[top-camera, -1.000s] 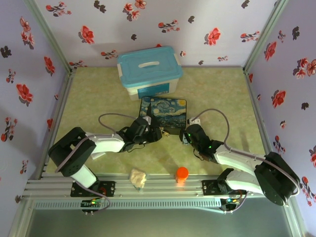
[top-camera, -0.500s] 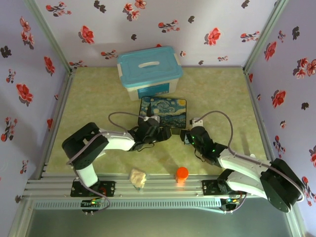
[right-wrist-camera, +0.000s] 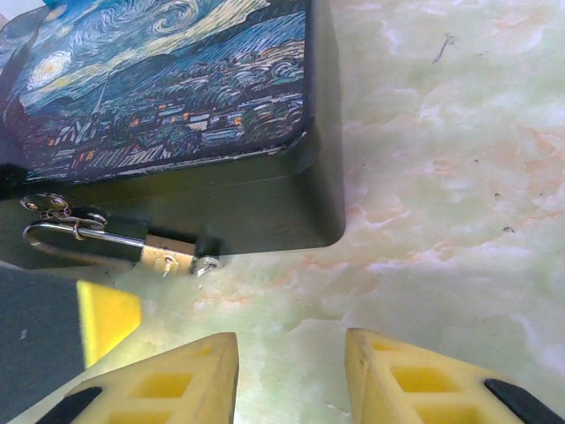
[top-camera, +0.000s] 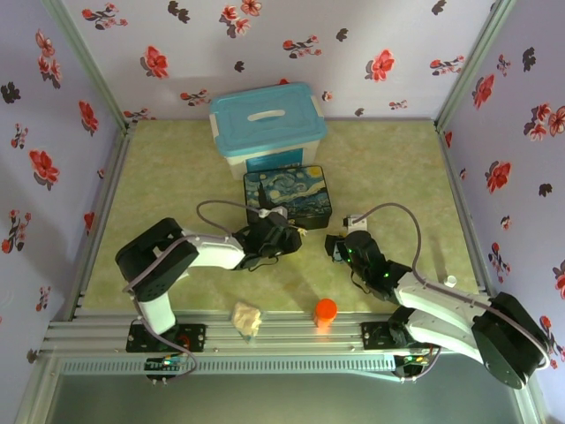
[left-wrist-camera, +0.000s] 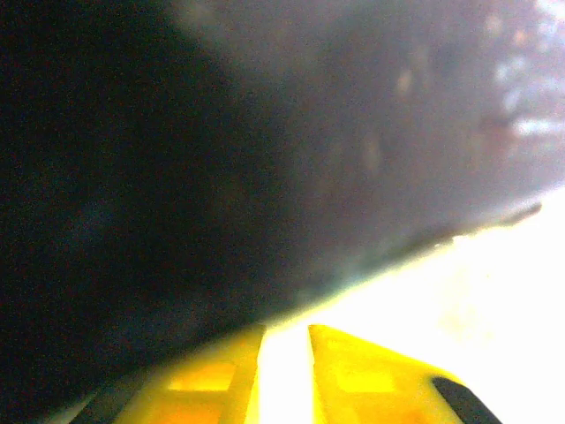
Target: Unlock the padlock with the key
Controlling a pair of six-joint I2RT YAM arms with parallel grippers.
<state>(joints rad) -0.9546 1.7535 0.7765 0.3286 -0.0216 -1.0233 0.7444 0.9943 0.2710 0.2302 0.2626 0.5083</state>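
Note:
The painted tin box (right-wrist-camera: 168, 84) lies at the upper left of the right wrist view. On its dark front wall hangs the padlock (right-wrist-camera: 168, 253), brass body to the right, silver shackle (right-wrist-camera: 75, 235) to the left. A small silver sliver, the key (right-wrist-camera: 208, 263), sticks out of the padlock's right end. My right gripper (right-wrist-camera: 291, 375) is open above bare table just in front of it, holding nothing. One yellow finger of my left gripper (right-wrist-camera: 108, 314) shows below the shackle. In the left wrist view my left gripper (left-wrist-camera: 284, 353) has a narrow gap, pressed close to the tin's dark wall (left-wrist-camera: 177, 177).
A white box with a blue lid (top-camera: 267, 128) stands behind the tin (top-camera: 288, 192). An orange cylinder (top-camera: 326, 311) and a crumpled pale lump (top-camera: 248, 318) sit at the near edge. Flowered walls close three sides. Open green table (top-camera: 397, 168) lies to the right.
The tin has slid a little away and to the left. My left gripper stayed against its front. My right gripper stayed about where it was.

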